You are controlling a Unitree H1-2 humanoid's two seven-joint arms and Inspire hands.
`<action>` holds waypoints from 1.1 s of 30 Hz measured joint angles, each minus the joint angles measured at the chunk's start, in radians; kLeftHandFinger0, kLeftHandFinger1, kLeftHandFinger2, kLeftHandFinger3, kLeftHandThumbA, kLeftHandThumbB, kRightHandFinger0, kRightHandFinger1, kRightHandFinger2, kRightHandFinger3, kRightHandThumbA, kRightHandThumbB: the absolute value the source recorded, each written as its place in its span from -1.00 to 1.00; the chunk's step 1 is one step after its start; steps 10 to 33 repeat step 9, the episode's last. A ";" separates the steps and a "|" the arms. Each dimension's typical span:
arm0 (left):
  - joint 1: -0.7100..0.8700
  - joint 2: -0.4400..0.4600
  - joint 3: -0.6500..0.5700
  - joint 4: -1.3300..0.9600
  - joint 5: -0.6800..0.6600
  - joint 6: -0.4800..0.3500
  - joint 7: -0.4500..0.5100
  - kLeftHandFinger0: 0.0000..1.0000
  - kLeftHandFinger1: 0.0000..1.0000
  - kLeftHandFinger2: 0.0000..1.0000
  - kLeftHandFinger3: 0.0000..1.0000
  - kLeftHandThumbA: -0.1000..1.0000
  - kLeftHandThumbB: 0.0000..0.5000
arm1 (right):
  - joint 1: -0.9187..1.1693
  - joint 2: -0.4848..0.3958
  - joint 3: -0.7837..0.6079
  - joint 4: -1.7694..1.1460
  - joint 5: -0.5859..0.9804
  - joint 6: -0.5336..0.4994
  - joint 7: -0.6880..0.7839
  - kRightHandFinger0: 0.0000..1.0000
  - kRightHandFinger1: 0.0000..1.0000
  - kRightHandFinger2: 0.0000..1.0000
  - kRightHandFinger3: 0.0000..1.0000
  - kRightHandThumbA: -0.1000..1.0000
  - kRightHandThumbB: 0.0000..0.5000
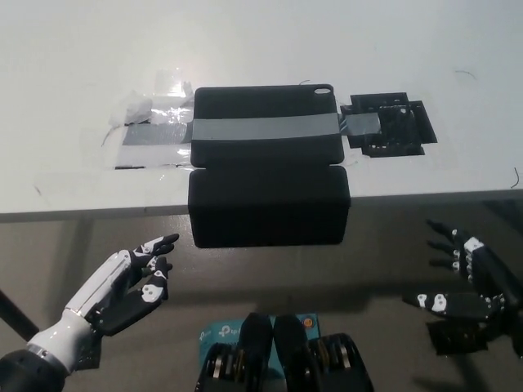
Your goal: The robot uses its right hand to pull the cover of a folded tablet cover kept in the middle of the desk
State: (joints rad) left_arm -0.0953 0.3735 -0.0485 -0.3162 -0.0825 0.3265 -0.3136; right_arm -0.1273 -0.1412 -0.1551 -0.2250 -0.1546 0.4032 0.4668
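A white counter (73,49) fills the upper half of the view, evenly lit, its surface marked by a few faint scuffs. Its front edge (90,211) runs straight across the picture. Below the edge lies a dull brown-grey floor (245,269), dimmer than the top and crossed by soft shadows.

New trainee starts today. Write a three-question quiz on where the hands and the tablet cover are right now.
1. True or false: the right hand is touching the tablet cover.
2. The cover's flap is: A) folded shut over the back, B) hanging past the desk edge, C) torn off.
3. Which hand rests at the lower left, open?

Key
1. False; it is off to the lower right, open.
2. B
3. The white left hand.
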 measured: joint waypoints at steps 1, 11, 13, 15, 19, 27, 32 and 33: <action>0.000 0.000 0.000 0.000 -0.001 0.000 0.000 0.89 1.00 1.00 1.00 1.00 0.29 | 0.000 0.002 0.001 0.001 0.006 -0.002 -0.003 0.60 0.79 0.99 1.00 1.00 -0.13; 0.001 0.000 0.002 0.000 -0.009 0.000 0.000 0.87 1.00 1.00 1.00 1.00 0.26 | -0.001 0.002 0.009 0.006 0.042 -0.022 -0.036 0.53 0.75 0.99 1.00 1.00 -0.17; 0.001 0.000 0.002 0.000 -0.009 0.000 0.000 0.87 1.00 1.00 1.00 1.00 0.26 | -0.001 0.002 0.009 0.006 0.042 -0.022 -0.036 0.53 0.75 0.99 1.00 1.00 -0.17; 0.001 0.000 0.002 0.000 -0.009 0.000 0.000 0.87 1.00 1.00 1.00 1.00 0.26 | -0.001 0.002 0.009 0.006 0.042 -0.022 -0.036 0.53 0.75 0.99 1.00 1.00 -0.17; 0.001 0.000 0.002 0.000 -0.009 0.000 0.000 0.87 1.00 1.00 1.00 1.00 0.26 | -0.001 0.002 0.009 0.006 0.042 -0.022 -0.036 0.53 0.75 0.99 1.00 1.00 -0.17; 0.001 0.000 0.002 0.000 -0.009 0.000 0.000 0.87 1.00 1.00 1.00 1.00 0.26 | -0.001 0.002 0.009 0.006 0.042 -0.022 -0.036 0.53 0.75 0.99 1.00 1.00 -0.17; 0.001 0.000 0.002 0.000 -0.009 0.000 0.000 0.87 1.00 1.00 1.00 1.00 0.26 | -0.001 0.002 0.009 0.006 0.042 -0.022 -0.036 0.53 0.75 0.99 1.00 1.00 -0.17; 0.001 0.000 0.002 0.000 -0.009 0.000 0.000 0.87 1.00 1.00 1.00 1.00 0.26 | -0.001 0.002 0.009 0.006 0.042 -0.022 -0.036 0.53 0.75 0.99 1.00 1.00 -0.17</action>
